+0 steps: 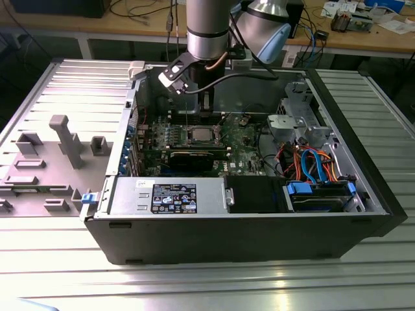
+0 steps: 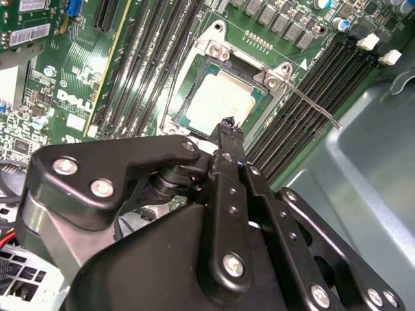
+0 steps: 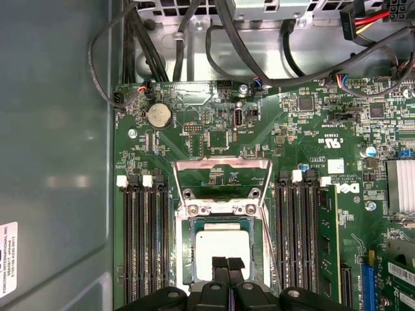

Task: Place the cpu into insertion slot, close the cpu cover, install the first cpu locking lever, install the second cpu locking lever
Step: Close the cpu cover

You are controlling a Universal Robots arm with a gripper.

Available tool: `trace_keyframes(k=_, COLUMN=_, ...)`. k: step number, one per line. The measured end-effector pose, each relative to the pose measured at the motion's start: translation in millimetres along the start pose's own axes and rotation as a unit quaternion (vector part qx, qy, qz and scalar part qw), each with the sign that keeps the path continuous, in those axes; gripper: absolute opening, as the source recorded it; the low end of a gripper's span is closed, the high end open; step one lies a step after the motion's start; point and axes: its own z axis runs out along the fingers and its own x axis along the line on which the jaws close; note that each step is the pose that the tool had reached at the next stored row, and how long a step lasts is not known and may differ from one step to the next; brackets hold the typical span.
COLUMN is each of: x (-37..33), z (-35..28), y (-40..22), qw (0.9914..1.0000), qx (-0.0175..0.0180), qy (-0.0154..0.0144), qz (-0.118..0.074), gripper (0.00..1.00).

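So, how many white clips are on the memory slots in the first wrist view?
4 clips: two on one side of the cpu, two on the other. Others may be hidden.

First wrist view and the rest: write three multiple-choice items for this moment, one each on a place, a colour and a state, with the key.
1. Where is the cpu?
A. in the insertion slot
B. on the table outside the case
C. on a memory slot

2. What colour is the circuit board?
A. blue
B. green
C. red

3. How is the cpu cover?
A. shut over the chip
B. swung up open
C. taken off

Key: 1 A, it lies flat in the socket, with the gripper over it. 2 B, green in both wrist views. 3 B, its frame stands beyond the socket and the chip's top is bare.
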Motion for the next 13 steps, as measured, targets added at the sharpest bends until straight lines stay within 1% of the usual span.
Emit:
trace_keyframes(k=2, x=0.0, z=0.1, y=2.5, qw=0.99998, qx=0.0060, qy=-0.0001, qz=0.000, gripper=0.11)
trace_keyframes(k=3, x=0.0, z=0.0, y=2.8, qw=0.99998, qx=0.0067, qy=-0.0002, qz=0.000, gripper=0.11)
trace_keyframes(k=5, x=0.1, z=0.1, y=2.8, qw=0.99998, qx=0.0068, qy=-0.0001, qz=0.000, gripper=0.11)
trace_keyframes(k=7, x=0.1, z=-1.8, y=2.9, qw=0.99998, qx=0.0068, qy=-0.0001, qz=0.000, gripper=0.11)
trace_keyframes(k=11, x=0.3, z=-8.2, y=3.2, qw=0.99998, qx=0.0068, qy=-0.0006, qz=0.000, gripper=0.11)
trace_keyframes(k=12, x=0.4, z=-12.4, y=3.3, qw=0.99998, qx=0.0068, qy=-0.0006, qz=0.000, gripper=0.11)
trace_keyframes(k=13, x=0.4, z=-15.1, y=3.4, qw=0.99998, qx=0.0068, qy=-0.0006, qz=0.000, gripper=0.11)
